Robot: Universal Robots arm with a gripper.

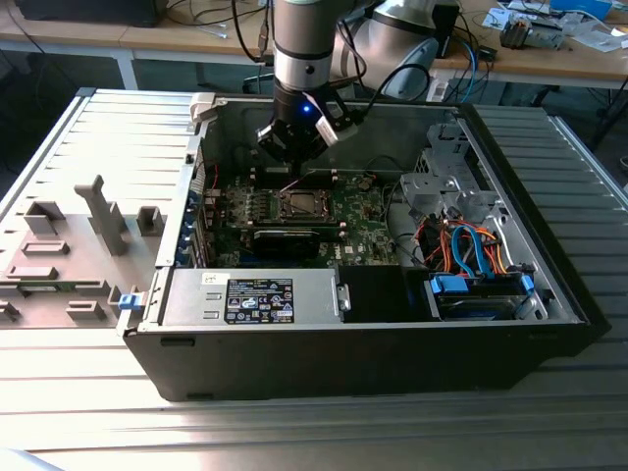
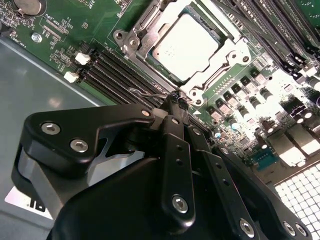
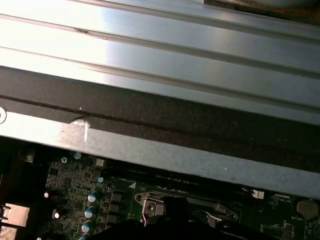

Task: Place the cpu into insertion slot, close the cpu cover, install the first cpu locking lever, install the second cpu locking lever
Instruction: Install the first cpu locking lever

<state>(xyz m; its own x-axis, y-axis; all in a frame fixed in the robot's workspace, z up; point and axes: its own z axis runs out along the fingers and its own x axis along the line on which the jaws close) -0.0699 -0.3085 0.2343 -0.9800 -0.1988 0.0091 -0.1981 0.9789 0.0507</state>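
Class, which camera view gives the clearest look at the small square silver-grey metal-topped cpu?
The second wrist view: the small square silver-grey metal-topped cpu lies in full sight, framed by the silvery metal cpu cover, beyond the black pincer. The exterior view shows it as a tiny distant square on the green board. The first wrist view shows the socket's metal edge, not the chip's top.

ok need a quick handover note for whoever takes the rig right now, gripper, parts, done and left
Gripper: fingers shut on the thin wire locking lever, at the socket's edge beside the memory slots.
The cpu sits in the insertion slot on the green board inside the open computer case.
The cpu cover lies closed around the chip.
Done: cpu placed, cover down.
Left: lever not yet latched; cannot tell the other lever's state.
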